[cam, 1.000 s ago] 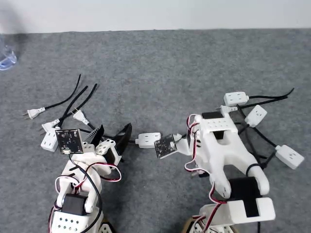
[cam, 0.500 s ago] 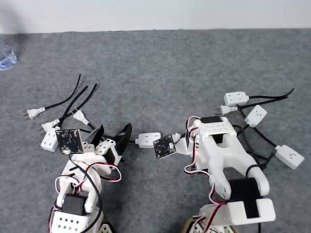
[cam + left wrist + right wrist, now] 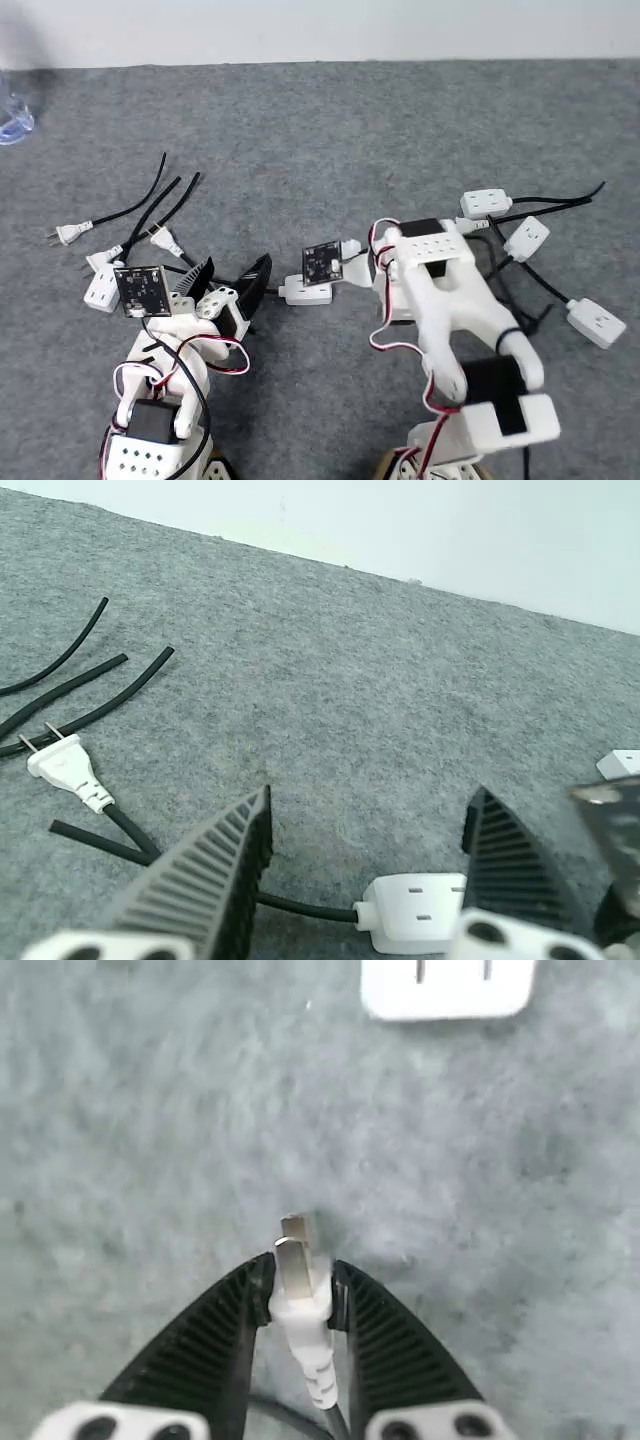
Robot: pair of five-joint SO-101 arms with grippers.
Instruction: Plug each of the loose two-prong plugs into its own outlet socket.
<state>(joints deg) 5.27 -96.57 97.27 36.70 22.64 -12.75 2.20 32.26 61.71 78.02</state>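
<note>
Plainly, the step in hand is the approach for an insertion. The right gripper (image 3: 300, 1270) has its fingers (image 3: 215, 1345) clamped on a white two-prong plug (image 3: 300, 1310), held by the body with the prongs (image 3: 293, 1245) jutting forward over the grey tabletop (image 3: 120, 1110). Ahead of the prongs, apart from them and off to one side of their line, lies a white outlet socket (image 3: 447, 985) with its two slots showing.

As I judge it, the next move calls for a sideways correction to bring the prongs in line with the slots, then a straight push. The socket lies loose, so it may slide unless something braces it.

The left gripper (image 3: 370, 800) is raised above the tabletop with its fingers (image 3: 215, 865) spread wide and holding nothing. Close by it is a socket on a black cord (image 3: 415, 927), probably the same one, though I cannot be sure.

The right wrist view gives what matters for the insertion, namely how the prongs stand to the slots. The high view gives the layout instead. There are spare sockets (image 3: 486, 203) beside the right arm and another (image 3: 102, 290) by the left arm. Most of the loose plugs (image 3: 66, 234) wait well off to the left.
</note>
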